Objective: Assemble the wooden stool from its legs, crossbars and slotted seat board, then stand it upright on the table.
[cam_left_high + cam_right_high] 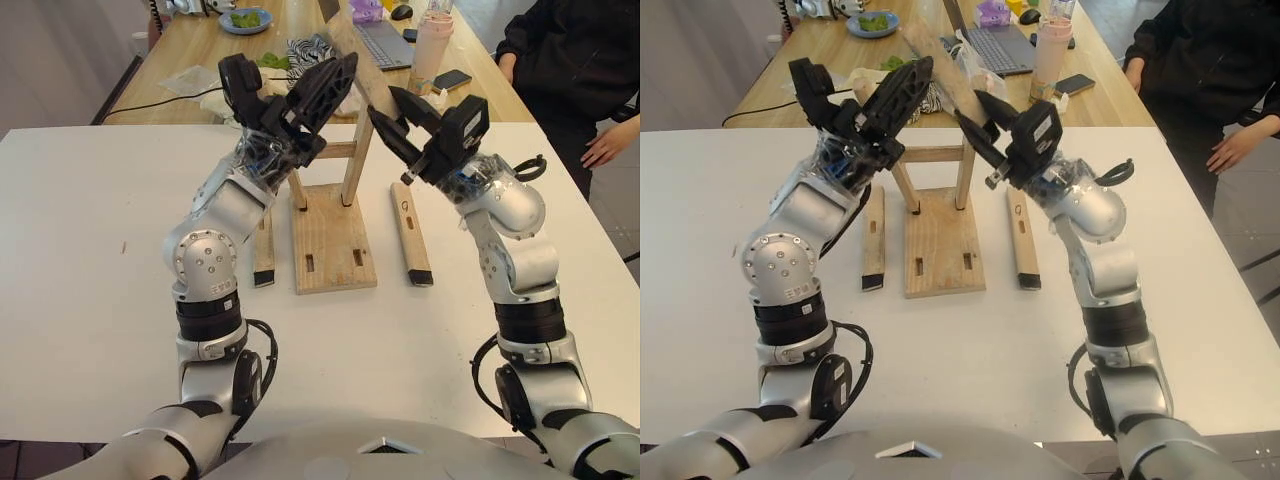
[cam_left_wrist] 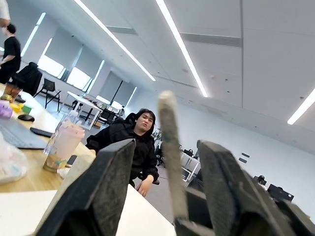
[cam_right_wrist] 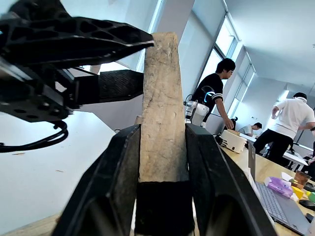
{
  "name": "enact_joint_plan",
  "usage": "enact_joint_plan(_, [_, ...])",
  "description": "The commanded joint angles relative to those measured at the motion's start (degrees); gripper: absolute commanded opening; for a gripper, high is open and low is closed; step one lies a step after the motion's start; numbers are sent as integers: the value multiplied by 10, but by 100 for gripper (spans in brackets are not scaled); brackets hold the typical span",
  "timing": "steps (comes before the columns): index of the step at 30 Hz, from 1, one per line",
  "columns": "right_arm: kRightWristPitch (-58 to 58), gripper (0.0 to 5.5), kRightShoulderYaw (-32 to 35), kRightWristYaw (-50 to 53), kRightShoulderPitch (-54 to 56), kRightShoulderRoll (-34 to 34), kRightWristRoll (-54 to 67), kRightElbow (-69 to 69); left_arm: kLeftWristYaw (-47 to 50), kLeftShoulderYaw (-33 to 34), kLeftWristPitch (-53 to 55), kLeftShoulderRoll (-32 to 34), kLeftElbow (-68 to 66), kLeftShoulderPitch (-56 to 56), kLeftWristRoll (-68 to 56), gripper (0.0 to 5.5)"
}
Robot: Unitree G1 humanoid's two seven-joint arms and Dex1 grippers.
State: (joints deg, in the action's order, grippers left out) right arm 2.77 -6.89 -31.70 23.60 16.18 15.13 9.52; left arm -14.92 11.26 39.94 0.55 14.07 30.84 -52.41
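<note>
Held stiff, light-looking wooden leg point(image 3: 162, 83) clamped in right gripper point(image 3: 163, 129), with left gripper point(image 2: 167, 147) apparently spread loosely around it. Judged flat faces near the black-tipped end the safest hold.

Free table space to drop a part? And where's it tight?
Free: the near strip of the table between seat board and front edge; the wide left side, outside the left loose leg; the right side, beyond the right loose leg. Crowded: far centre, where left gripper and right gripper with its held leg meet over the standing frame.
</note>
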Motion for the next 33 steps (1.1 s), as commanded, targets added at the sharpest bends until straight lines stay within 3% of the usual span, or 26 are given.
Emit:
enact_joint_plan(1, [-9,129,-17,3,-17,-7,-18,18,13,6,15,6,-12,10,-20,225])
enact_joint_plan(4, [-15,129,-21,3,-22,-8,-27,19,15,6,13,7,-20,13,-24,201])
enact_joint_plan(14, [17,129,-14,6,-26,-18,1,12,10,11,1,20,-38,18,-25,46])
enact_joint_plan(19, [92,206,-39,27,-34,-2,-58,-56,16,11,-17,51,-56,3,25,38])
enact_joint_plan(22, [118,260,-4,70,-34,2,-83,-121,35,40,-27,99,-44,-65,75,38])
enact_joint_plan(27, [109,178,123,171,-31,-5,-67,-168,85,108,-46,134,-53,-152,119,38])
enact_joint_plan(33, [67,73,142,201,-7,-18,-67,-222,109,105,-166,74,-220,-86,184,38])
